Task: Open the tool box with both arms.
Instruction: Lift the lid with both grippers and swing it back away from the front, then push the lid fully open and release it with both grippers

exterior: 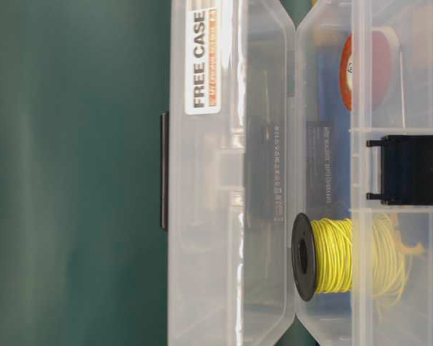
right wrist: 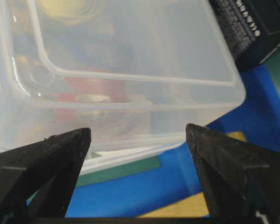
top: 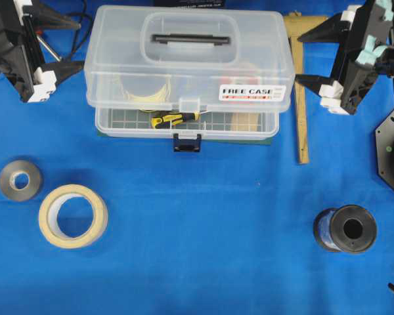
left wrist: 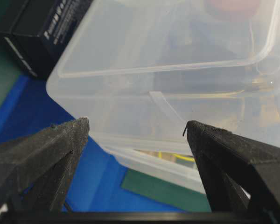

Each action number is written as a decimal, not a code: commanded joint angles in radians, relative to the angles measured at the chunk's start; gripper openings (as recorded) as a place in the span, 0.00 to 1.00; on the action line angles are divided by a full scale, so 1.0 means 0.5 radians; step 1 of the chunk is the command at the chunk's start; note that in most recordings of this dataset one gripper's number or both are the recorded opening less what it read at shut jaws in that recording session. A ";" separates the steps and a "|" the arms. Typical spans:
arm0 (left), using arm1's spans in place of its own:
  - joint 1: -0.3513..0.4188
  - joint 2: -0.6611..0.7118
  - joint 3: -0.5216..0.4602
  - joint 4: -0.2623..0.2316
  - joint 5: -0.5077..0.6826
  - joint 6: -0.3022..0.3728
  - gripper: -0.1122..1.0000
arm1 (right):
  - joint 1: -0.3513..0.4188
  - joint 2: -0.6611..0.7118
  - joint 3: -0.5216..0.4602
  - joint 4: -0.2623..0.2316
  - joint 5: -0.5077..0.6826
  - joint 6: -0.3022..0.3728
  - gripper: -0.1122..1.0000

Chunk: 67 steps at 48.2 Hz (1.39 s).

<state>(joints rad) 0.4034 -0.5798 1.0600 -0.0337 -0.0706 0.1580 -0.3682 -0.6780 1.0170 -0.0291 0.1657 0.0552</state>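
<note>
While the large clear plastic tool box [top: 189, 72] sits at the middle of the far edge of the blue-covered table [top: 203, 230], its lid is raised off the base along the front, leaving a gap through which a yellow-and-black handled tool [top: 174, 119] shows lying in the gridded tray. Its black carrying handle [top: 191, 39] lies flat in the recess on top, the white "FREE CASE" sticker [top: 253, 92] is on the lid's front face towards the right, and the dark blue front latch [top: 186, 142] hangs loose below the base's front edge. From table level, a black spool of yellow wire [exterior: 346, 256] is seen inside through the clear wall.

At the far left corner, the black left gripper [top: 69, 46] stands just beside the box's left end, fingers spread wide and holding nothing; its wrist view shows one pointed fingertip against the lid's end. At the far right, the black right gripper [top: 305, 58] with white fittings and pale teal pads is also wide open and empty, one of its tips [right wrist: 77, 140] touching the lid's right end.

A long wooden ruler [top: 302, 92] lies just right of the box, running towards the front. Near the left edge lie a small grey tape roll [top: 20, 179] and, just beside it, a larger cream masking-tape ring [top: 73, 215]. Towards the front right corner rests a black spool [top: 346, 229].
</note>
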 commanded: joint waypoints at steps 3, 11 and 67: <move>-0.012 -0.009 -0.215 -0.006 -0.052 -0.009 0.92 | -0.018 -0.021 -0.184 0.009 -0.187 0.009 0.86; 0.037 -0.009 -0.249 -0.006 -0.052 -0.009 0.92 | -0.080 -0.021 -0.196 0.012 -0.230 0.012 0.86; 0.411 0.233 -0.411 -0.006 -0.092 0.132 0.92 | -0.555 0.202 -0.307 -0.003 -0.405 -0.003 0.86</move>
<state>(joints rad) 0.6274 -0.4771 0.9158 -0.0337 -0.0828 0.2255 -0.6535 -0.5829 0.9265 -0.0307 0.0077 0.0506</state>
